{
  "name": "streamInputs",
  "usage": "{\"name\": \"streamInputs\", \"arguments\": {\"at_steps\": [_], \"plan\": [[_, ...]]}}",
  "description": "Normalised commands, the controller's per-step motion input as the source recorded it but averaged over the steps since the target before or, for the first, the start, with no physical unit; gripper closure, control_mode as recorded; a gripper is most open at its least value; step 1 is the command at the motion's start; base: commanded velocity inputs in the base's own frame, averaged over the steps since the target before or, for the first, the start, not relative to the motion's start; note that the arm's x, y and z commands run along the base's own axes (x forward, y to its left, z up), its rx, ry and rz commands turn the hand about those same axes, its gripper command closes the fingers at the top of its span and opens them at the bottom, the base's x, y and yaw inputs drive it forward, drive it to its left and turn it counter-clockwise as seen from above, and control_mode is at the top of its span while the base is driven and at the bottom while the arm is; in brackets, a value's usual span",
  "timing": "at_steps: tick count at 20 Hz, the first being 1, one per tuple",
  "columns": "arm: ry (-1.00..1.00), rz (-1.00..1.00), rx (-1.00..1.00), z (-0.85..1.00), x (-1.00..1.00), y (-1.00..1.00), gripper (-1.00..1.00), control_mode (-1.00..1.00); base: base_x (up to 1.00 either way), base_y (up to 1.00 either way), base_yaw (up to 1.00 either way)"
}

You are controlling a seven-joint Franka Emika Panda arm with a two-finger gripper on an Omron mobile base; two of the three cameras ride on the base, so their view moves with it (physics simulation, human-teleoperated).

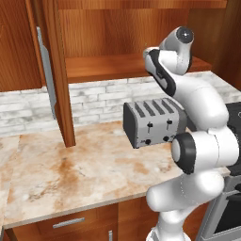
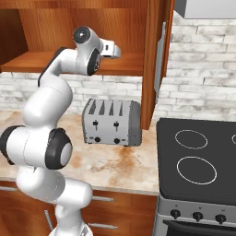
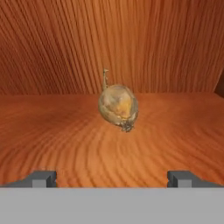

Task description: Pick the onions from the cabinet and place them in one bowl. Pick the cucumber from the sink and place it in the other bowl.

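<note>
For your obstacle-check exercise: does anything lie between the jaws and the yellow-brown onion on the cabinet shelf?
Nothing visible does. In the hand view, the yellow-brown onion sits ahead on bare wooden cabinet shelf, centred between the open jaws.

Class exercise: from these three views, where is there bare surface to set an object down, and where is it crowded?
Free: the counter left of and in front of the toaster, and the cabinet shelf on both sides of the yellow-brown onion. Crowded: between toaster and stove, where the cabinet's side panel comes down.

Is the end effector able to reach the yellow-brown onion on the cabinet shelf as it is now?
Probably yes. The onion lies alone on the shelf, straight ahead of the open end effector, with bare wood between them.
</note>
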Motion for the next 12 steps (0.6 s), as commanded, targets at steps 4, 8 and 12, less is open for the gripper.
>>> {"name": "streamInputs", "arguments": {"at_steps": [4,8,12], "plan": [[0.07,0.0,0.0,0.0,0.47,0.0,-1.0,-1.0,0.0,0.0,0.0],[0.07,0.0,0.0,0.01,0.46,0.0,-1.0,-1.0,0.0,0.0,0.0],[0.01,0.0,0.0,0.0,0.47,-0.02,-1.0,-1.0,0.0,0.0,0.0]]}}
